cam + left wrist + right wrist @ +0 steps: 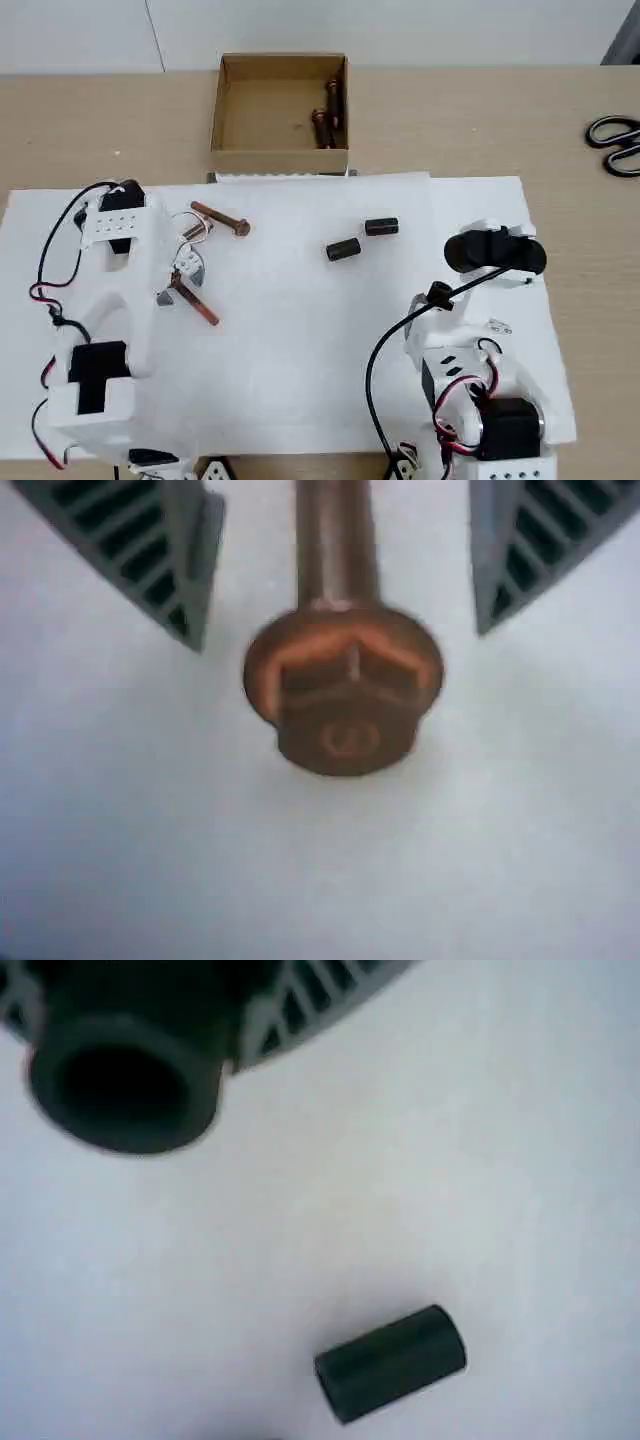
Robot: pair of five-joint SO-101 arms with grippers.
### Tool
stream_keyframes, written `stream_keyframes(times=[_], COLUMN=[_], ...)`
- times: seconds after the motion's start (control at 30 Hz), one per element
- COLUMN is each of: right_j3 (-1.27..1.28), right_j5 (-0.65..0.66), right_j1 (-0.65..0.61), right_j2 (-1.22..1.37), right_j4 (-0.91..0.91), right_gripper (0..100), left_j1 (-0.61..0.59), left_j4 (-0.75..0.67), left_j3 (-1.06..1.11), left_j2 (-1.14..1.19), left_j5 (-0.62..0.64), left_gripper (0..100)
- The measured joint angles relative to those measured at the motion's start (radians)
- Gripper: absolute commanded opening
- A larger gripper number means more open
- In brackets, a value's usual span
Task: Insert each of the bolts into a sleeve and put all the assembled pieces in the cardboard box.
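Copper-coloured bolt (345,695) lies on white paper (300,360) at the near left, its shaft between the spread fingers of the left pincer (340,625). A second bolt (220,218) lies farther back. One black sleeve (343,249) and another sleeve (381,227) rest mid-paper. I cannot tell the right pincer's (240,1020) state. The cardboard box (225,110) stands at the far side of the surface (500,120).

arms (130,290): white printed shells | black motors (95,368) | red-black cables (372,365) | grey ribbed fingers (150,550)

- No text, number or label is legible in any view.
- bolt (343,705) head, left wrist view: a raised, roundish stamped mark sits on the hex face, too blurred to read.
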Motion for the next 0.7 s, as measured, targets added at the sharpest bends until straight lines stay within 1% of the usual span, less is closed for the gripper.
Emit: stream_keyframes(times=[0.07,0.17,0.2,0.5,0.63,0.7], right_j3=[0.000,0.000,0.000,0.000,0.000,0.000], right_j5=[0.000,0.000,0.000,0.000,0.000,0.000], right_j1=[0.000,0.000,0.000,0.000,0.000,0.000], right_j2=[0.000,0.000,0.000,0.000,0.000,0.000], right_j4=[0.000,0.000,0.000,0.000,0.000,0.000], right_gripper=[0.2,0.2,0.2,0.2,0.2,0.2], left_j1=[0.000,0.006,0.008,0.012,0.008,0.002], left_j4=[-0.017,-0.043,-0.049,-0.063,-0.028,0.012], left_j3=[0.000,-0.006,-0.011,-0.037,-0.034,-0.032], left_j2=[0.014,0.032,0.038,0.064,0.026,-0.021], left_j5=[0.000,0.000,0.000,0.000,0.000,0.003], left_gripper=[12,1,0,0,0,0])
